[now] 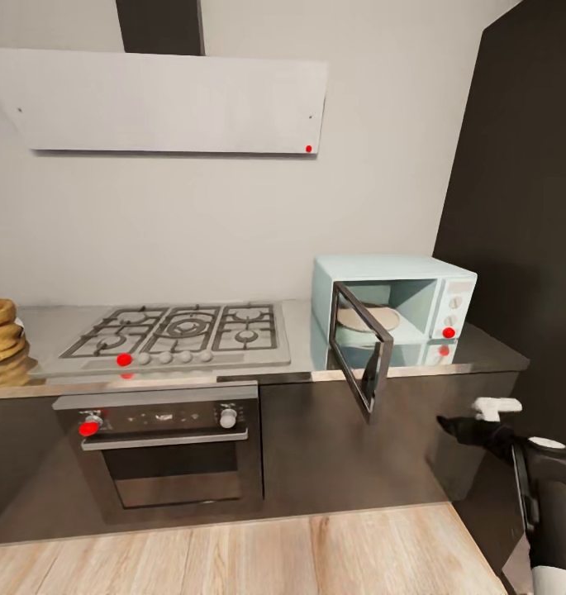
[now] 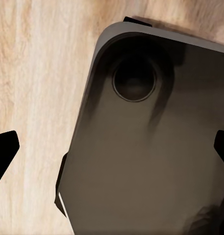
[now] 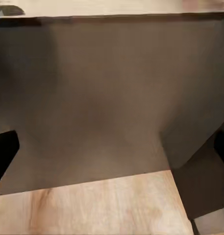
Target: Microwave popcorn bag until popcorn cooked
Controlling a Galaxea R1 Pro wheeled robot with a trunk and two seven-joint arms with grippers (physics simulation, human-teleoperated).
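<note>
So far I've only got the microwave (image 1: 394,310) door open at the countertop's (image 1: 481,351) right end; the popcorn bag (image 1: 2,340) sits untouched at its left edge. Both grippers' fingers are spread, holding nothing.

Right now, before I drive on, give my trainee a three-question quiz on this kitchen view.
1. True or false: the microwave door hangs open.
2. The popcorn bag sits on the countertop: A) left of the gas hob, B) between hob and microwave, C) inside the microwave.
3. Fill in: below the hob is the built-in ____.

Key: 1 true; 2 A; 3 oven.
</note>
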